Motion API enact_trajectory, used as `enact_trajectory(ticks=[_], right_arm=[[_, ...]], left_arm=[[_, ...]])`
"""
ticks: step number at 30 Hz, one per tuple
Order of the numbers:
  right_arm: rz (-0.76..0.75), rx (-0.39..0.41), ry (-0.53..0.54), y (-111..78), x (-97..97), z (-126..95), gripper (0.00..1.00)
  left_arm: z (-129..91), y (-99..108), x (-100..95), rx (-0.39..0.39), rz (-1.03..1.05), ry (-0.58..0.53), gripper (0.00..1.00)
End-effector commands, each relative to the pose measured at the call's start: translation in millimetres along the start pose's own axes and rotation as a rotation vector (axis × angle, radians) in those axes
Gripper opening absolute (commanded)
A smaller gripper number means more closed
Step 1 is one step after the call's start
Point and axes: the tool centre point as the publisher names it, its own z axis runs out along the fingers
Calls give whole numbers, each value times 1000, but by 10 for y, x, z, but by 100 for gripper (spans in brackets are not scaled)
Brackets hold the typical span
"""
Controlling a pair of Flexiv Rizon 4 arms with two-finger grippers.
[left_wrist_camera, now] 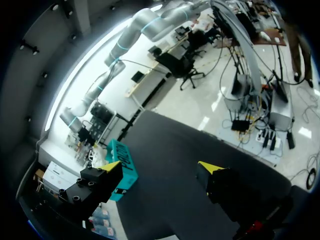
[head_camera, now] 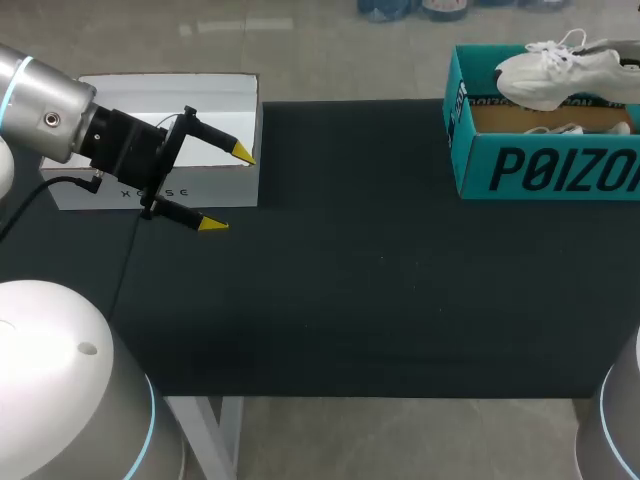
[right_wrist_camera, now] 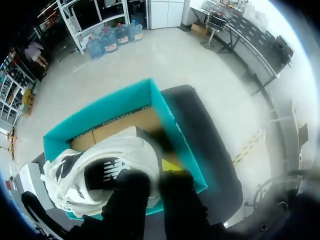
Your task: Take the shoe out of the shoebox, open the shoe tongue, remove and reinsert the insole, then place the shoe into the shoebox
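While our left hand (head_camera: 226, 188) hangs over the nine o'clock side of the counter (head_camera: 380, 300) in the head view, its two yellow-tipped fingers are spread wide with nothing between them, just in front of a white box (head_camera: 160, 95) sitting at ten o'clock. At two o'clock stands the teal shoebox (head_camera: 500, 160), open, and the white shoe (head_camera: 560, 75) is above its open top, its toe pointing toward nine o'clock and stopping short of the box's wall; we cannot see our right hand in this view. From the left wrist, we see the left hand (left_wrist_camera: 161, 167) with its fingers far apart, bare black counter (left_wrist_camera: 165, 145) between them and the shoebox (left_wrist_camera: 125, 155) well ahead, beyond one fingertip. From the right wrist, our right hand (right_wrist_camera: 152, 172) has its fingers drawn close together, pinching the shoe (right_wrist_camera: 75, 175) at the rim of its opening. The shoe hangs over the shoebox (right_wrist_camera: 100, 107), whose brown cardboard floor shows ahead of the fingers.
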Motion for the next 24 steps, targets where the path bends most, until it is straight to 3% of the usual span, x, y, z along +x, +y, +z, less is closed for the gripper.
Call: enact_trajectory(ticks=[1, 24], right_arm=[[-1, 48, 0, 323, 38, 141, 0], [-28, 105, -23, 574, 286, 671, 0]], left_arm=[[-5, -1, -2, -1, 0, 3, 100], [-5, -1, -2, -1, 0, 3, 100]])
